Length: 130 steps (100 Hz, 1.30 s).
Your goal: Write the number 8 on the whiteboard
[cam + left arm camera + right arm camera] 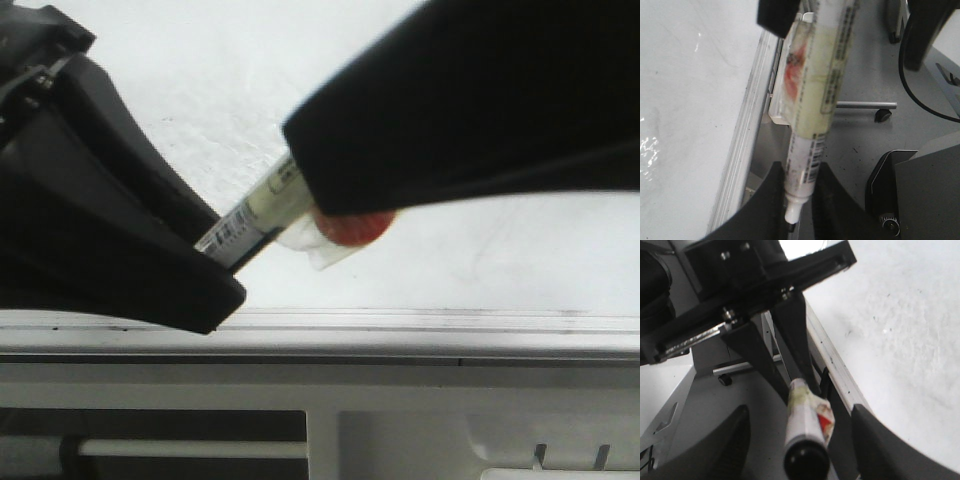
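Observation:
A white marker (262, 205) with a barcode, yellowish tape and a red-stained clear tag (352, 228) is held in the air over the whiteboard's (480, 260) near edge. My left gripper (222, 250) is shut on the marker just behind its bare tip, as the left wrist view (801, 170) shows. My right gripper (315, 200) is open. In the right wrist view (800, 412) its fingers stand wide on either side of the marker's black rear end (805, 460), apart from it. The whiteboard (910, 340) is white with faint smudges. No number 8 shows on it.
The board's silver-grey edge rail (400, 325) runs across below the grippers. Beyond it stands light grey furniture with slots (570, 455) and a metal rod (190, 448). A black cable (920, 100) and a dark arm part (920, 195) lie beside the left gripper.

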### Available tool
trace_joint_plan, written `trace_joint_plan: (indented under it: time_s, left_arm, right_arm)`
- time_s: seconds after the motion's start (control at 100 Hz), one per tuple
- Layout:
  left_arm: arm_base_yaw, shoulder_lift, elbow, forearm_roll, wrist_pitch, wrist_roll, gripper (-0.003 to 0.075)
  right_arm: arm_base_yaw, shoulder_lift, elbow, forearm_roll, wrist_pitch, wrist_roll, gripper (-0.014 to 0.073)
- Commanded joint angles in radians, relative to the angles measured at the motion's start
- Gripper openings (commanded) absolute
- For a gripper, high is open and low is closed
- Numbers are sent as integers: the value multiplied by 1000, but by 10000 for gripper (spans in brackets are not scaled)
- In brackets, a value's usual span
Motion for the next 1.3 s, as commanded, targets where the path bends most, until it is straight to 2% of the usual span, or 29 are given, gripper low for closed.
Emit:
trace_joint_plan:
  time_s: [0.0,0.13,0.37,0.47,0.56,0.63,0.7,0.78,0.82,0.85,0.93,0.99,1.19,1.25,1.29]
  left_arm:
    - [-8,-13,-33,-29,-25,-3,-20]
    - [-8,-13,-33,-29,-24,-3,-20]
    - [-8,-13,-33,-34,-24,-3,-20]
    - [-8,-13,-33,-46,-22,-3,-20]
    - [-8,-13,-33,-84,-24,-3,0]
    - [-8,-21,-33,-118,-28,-5,96]
    - [-8,-44,-33,-164,-54,-14,256]
    - [-8,-94,-33,-195,-119,-58,451]
    - [-8,-131,-33,-194,-149,-85,513]
    - [-8,-162,-33,-194,-180,-105,533]
    - [-8,-233,-33,-194,-235,-147,526]
    - [-5,-294,-33,-197,-271,-177,496]
    - [36,-475,34,-199,-358,-298,335]
    - [49,-509,63,-199,-358,-324,260]
    - [57,-532,87,-199,-358,-332,200]
  right_arm:
    - [9,24,-66,15,-71,-9,385]
    - [9,66,-112,17,-38,-9,363]
    - [9,111,-135,17,104,-9,52]
    - [9,108,-135,17,106,-9,-65]
    - [9,103,-135,17,95,-9,-60]
    - [9,88,-135,11,93,-9,-60]
    - [5,63,-140,6,124,-9,-61]
    - [-33,44,-180,-7,251,-9,-61]
    - [-65,39,-215,-21,315,-7,-61]
    - [-92,39,-250,-45,382,2,-60]
    - [-149,45,-335,-127,505,43,-60]
    - [-178,46,-399,-228,533,129,-58]
    - [-183,43,-517,-654,508,500,-47]
    - [-183,43,-514,-734,452,609,-41]
    - [-183,43,-504,-762,403,632,-41]
